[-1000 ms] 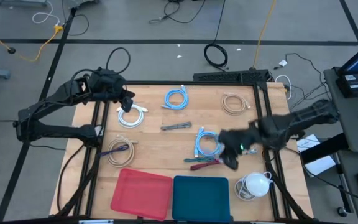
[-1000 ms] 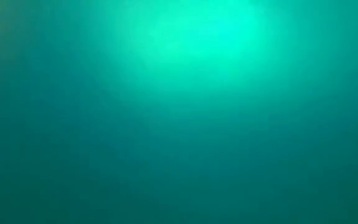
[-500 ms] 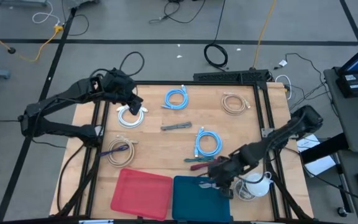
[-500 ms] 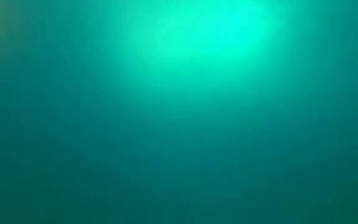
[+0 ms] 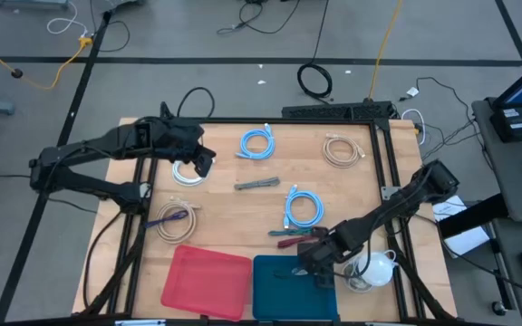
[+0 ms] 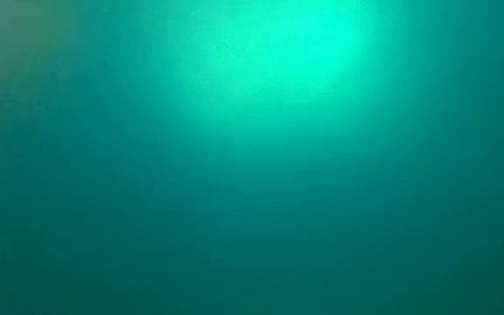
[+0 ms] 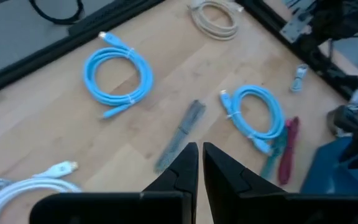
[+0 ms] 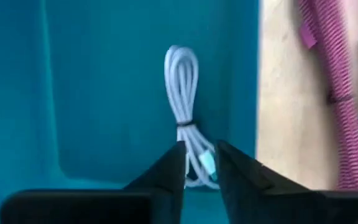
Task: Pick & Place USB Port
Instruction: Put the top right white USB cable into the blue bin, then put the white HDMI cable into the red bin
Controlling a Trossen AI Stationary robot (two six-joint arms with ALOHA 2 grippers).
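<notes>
- High view: The left pincer (image 5: pixel 203 161) hung over the far-left part of the wooden surface (image 5: pixel 352 195), above a coiled white cable (image 5: pixel 185 174). The right pincer (image 5: pixel 308 265) was at the far edge of the teal tray (image 5: pixel 284 294), which sat at the near edge of the surface, touching the red tray (image 5: pixel 207 281) on its left. A small pale bundled cable showed in the teal tray just beside that pincer. Two coiled blue cables lay on the surface, one far (image 5: pixel 256 143) and one at the middle (image 5: pixel 303 206). A beige coil (image 5: pixel 341 150) lay far right, another beige coil (image 5: pixel 174 217) lay left, and a grey bundled cable (image 5: pixel 257 184) lay near the centre. A red and a green bundled cable (image 5: pixel 290 237) lay just beyond the teal tray. A white round object (image 5: pixel 374 267) sat at the near-right corner.
- Low view: The picture showed only a uniform green-teal glow; nothing could be identified.
- Left wrist view: The left pincer (image 7: pixel 200 163) was clenched, its fingers nearly touching, with nothing between them. Beyond it lay the grey bundled cable (image 7: pixel 182 132), both blue coils (image 7: pixel 118 76) (image 7: pixel 257 115) and the white cable (image 7: pixel 23 186).
- Right wrist view: The right pincer (image 8: pixel 200 163) stood partly released, its fingers on either side of the near end of the pale bundled cable (image 8: pixel 184 93). That cable lay on the floor of the teal tray (image 8: pixel 104 93), near the tray wall that bordered the wood. Whether the fingers touched it could not be told.
</notes>
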